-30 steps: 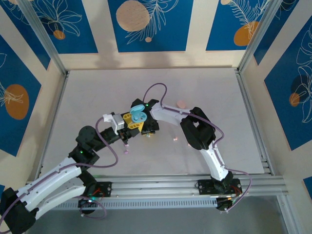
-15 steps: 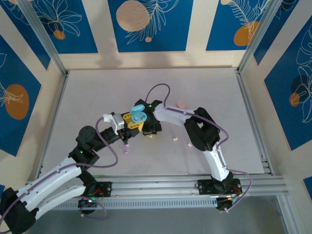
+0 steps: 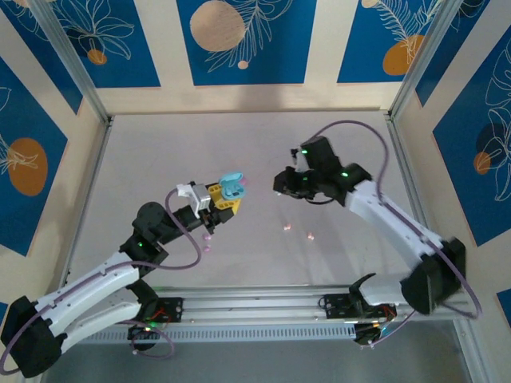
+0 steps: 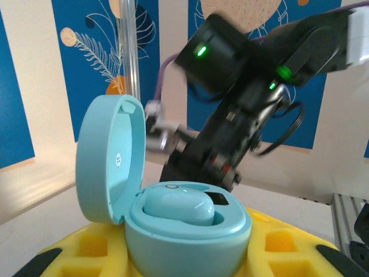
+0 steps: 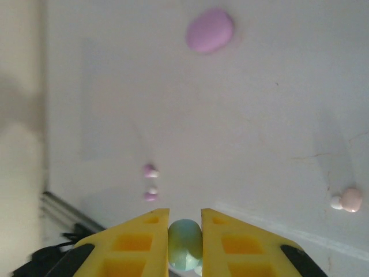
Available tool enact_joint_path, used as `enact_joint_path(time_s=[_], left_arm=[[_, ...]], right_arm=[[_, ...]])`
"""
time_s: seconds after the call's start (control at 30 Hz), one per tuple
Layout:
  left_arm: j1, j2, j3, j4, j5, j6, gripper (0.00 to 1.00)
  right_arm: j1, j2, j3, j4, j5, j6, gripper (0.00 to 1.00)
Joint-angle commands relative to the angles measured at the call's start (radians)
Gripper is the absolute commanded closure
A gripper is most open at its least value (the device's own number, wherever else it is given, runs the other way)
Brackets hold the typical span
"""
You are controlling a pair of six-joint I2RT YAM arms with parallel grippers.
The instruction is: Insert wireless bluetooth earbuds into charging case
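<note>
My left gripper is shut on a light blue charging case, held above the table. In the left wrist view the case is open with its lid standing up on the left, and one light blue earbud sits in it. The yellow fingers flank the case. My right gripper hovers apart, to the right of the case. In the right wrist view this gripper is shut on a second light blue earbud.
Two lilac buds and a peach bud lie on the table below my right gripper, with a lilac case farther off. Small buds dot the table's near middle. Frame posts edge it.
My right arm has swung up and away to the right from the blue case. The left gripper, with the case, has shifted slightly.
</note>
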Motion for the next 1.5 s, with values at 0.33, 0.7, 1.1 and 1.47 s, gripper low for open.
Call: enact_joint_path(time_s=[0.33,0.7,1.1,1.47], left_arm=[[-0.011,0.124,0.009,0.199,0.155,-0.064,0.77],[-0.01,0.132,0.02,0.192,0.176,-0.065,0.77],[-0.01,0.124,0.018,0.209,0.157,-0.076,0.77],[-0.011,0.122,0.022,0.213,0.17,-0.081,0.76]], right_arm=[[0.034,-0.155,0.086,0.185,-0.446,0.014,0.8],[0.093,-0.068,0.12,0.181,-0.474,-0.013,0.8],[0.126,-0.017,0.155,0.115,-0.48,-0.057,0.8],[0.123,-0.01,0.153,0.082,-0.403,-0.07,0.8]])
